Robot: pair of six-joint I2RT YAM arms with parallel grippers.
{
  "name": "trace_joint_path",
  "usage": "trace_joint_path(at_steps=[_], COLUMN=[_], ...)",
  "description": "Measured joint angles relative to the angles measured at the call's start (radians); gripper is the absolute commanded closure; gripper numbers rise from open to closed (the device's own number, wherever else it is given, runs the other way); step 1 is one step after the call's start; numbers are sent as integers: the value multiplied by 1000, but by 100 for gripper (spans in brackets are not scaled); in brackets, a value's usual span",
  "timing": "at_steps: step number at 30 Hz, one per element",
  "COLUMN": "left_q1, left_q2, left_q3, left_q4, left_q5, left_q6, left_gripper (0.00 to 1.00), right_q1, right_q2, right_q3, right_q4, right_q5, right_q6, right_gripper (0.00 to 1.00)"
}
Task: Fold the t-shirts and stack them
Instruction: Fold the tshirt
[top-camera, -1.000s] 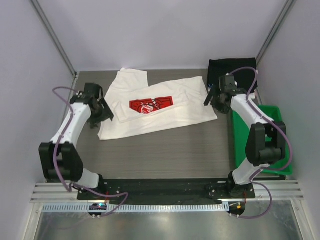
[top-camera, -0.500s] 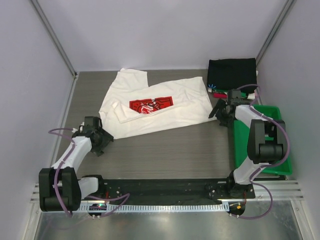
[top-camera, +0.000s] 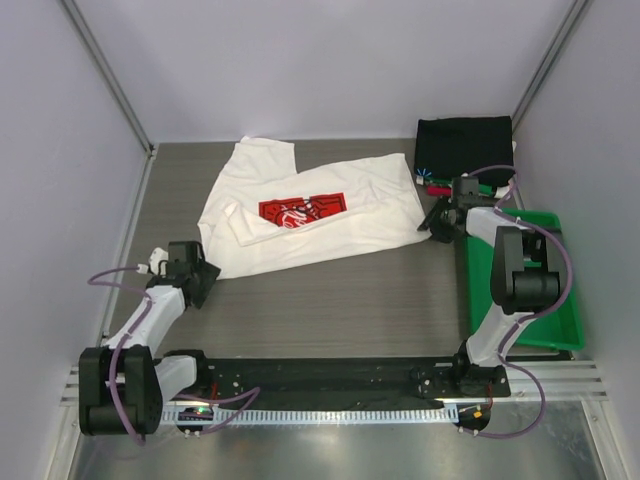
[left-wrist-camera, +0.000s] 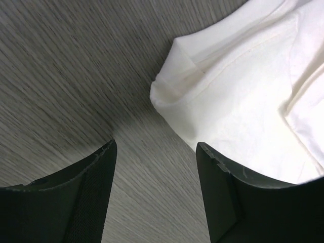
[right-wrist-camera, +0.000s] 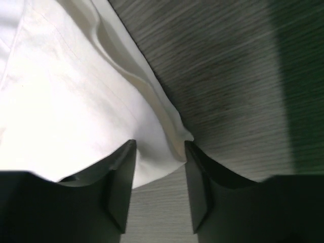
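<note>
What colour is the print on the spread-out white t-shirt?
The print is red with white markings, clearest in the top external view.

Grey table (top-camera: 330,300) bears white t-shirt (top-camera: 330,225), folded t-shirt stack (top-camera: 465,145), green tray (top-camera: 548,222).

T-shirt (top-camera: 318,232) left of folded stack (top-camera: 464,146)

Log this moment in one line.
left end effector: open, short of white red-printed cloth t-shirt corner | right end effector: open, over shirt corner
</note>
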Motion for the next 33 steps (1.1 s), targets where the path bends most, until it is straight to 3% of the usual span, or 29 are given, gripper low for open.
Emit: trace_joint_path(at_steps=[6,7,9,15,18,20,25,30,33], left_q1=[0,0,0,3,13,31,94,198,256], left_q2=[131,152,196,252,222,167,-60,-224,-265], left_q3=[39,58,116,479,651,687,493,228,161], left_q4=[82,81,79,-35,-85,-130,-243,-340,-421], left_q5=[-38,-44,-53,-55,-63,-69,-62,5,39], left_q6=[-11,-6,6,103,165,195,207,181,151], left_gripper=[65,83,100,100,100,100,98,97,93], right_q1=[-3,-3,-4,-3,-2,-1,0,2,7], right_q2=[25,27,30,-19,-156,-279,-552,-605,-651], right_q3=[4,7,29,153,153,109,-152,-423,-508], right_q4=[19,17,-5,-113,-164,-155,-151,-172,-211], right_q5=[-14,-23,-43,-72,-72,-72,-80,-100,-114], right_q6=[10,14,20,21,24,27,47,92,127], right_gripper=[99,99,99,99,99,99,99,99,94])
